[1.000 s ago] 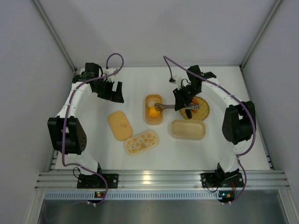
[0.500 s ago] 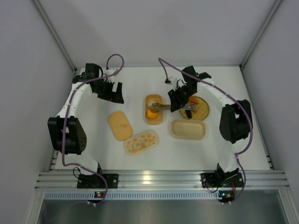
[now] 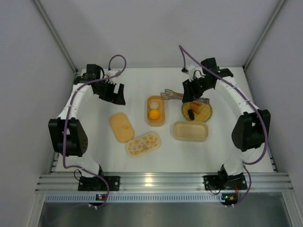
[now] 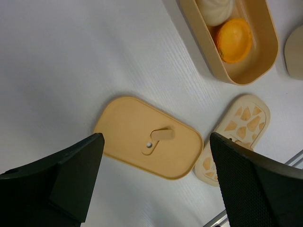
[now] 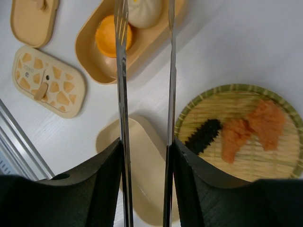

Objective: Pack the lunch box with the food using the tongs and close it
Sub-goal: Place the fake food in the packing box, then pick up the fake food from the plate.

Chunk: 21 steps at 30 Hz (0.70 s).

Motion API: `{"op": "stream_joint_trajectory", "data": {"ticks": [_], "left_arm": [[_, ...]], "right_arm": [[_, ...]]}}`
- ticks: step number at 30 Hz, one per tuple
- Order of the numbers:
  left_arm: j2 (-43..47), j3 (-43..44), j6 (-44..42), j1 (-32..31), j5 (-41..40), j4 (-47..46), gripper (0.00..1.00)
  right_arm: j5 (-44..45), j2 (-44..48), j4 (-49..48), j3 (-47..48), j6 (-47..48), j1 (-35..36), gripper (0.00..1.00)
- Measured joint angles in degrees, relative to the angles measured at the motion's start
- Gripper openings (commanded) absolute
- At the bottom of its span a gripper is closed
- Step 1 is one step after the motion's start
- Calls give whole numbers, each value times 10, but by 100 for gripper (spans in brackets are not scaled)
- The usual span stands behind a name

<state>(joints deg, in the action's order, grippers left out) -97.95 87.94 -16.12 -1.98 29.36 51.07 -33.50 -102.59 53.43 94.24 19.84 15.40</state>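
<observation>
My right gripper (image 3: 190, 92) (image 5: 146, 152) is partly open, holding the tongs (image 3: 171, 95) (image 5: 122, 94), whose two silver arms stand spread between my fingers. The tongs' tips point left, behind the lunch box (image 3: 155, 124) (image 5: 90, 61) (image 4: 246, 75), with nothing between them. In the box lie a whitish ball (image 3: 154, 102) (image 5: 144, 12) (image 4: 215, 9) and a yellow-orange ball (image 3: 154, 114) (image 5: 112, 35) (image 4: 234, 40). A dark piece (image 3: 190, 114) (image 5: 202, 136) and orange chunks (image 3: 200, 108) (image 5: 251, 127) rest on the round ribbed plate (image 3: 208, 115) (image 5: 222, 106). My left gripper (image 3: 111, 92) (image 4: 156, 161) hangs open at the far left.
A second, beige box (image 3: 190, 131) (image 5: 108, 135) stands empty in front of the plate. A plain orange lid (image 3: 121, 126) (image 4: 149, 137) and a patterned lid (image 3: 143, 144) (image 4: 239, 130) (image 5: 47, 80) lie left of the lunch box. White walls close in the table.
The right gripper has let the tongs spread, leaving the yellow-orange ball in the lunch box, then drawn back and to the right with them. The left arm has not moved.
</observation>
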Motion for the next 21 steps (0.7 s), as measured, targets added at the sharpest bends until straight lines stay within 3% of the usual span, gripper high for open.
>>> {"op": "stream_joint_trajectory", "data": {"ticks": [10,21], "left_arm": [[-1,0,-8,0,3,0,98],[-28,19,-10,0,8,0,98]], "right_arm": [[40,50,42,-2,59,-179,49],[65,37,99,-5,145,-220,51]]}}
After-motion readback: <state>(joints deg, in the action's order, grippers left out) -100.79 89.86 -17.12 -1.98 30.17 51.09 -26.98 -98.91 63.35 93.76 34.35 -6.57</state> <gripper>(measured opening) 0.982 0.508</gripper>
